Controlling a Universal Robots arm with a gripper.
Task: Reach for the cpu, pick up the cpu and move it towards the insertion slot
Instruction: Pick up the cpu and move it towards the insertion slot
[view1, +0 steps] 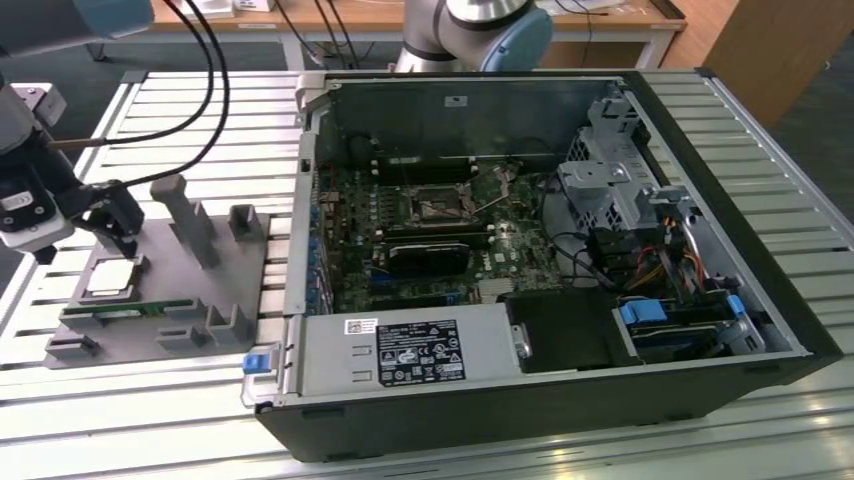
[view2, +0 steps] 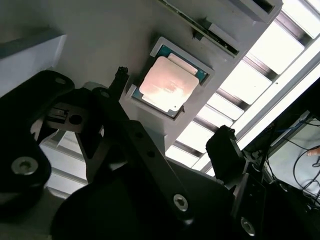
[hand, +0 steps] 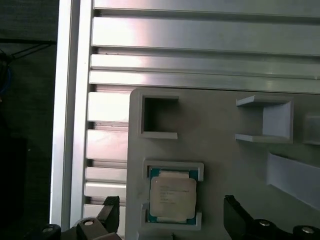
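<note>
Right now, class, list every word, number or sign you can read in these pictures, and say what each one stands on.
Black label on the computer case: print too small to read.
White sticker beside that label: too small to read.
Lid of the cpu: faint print, not legible.
No other text can be read.

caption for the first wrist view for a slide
Open gripper hovers over the cpu, which lies in its pocket on the grey fixture.
</note>
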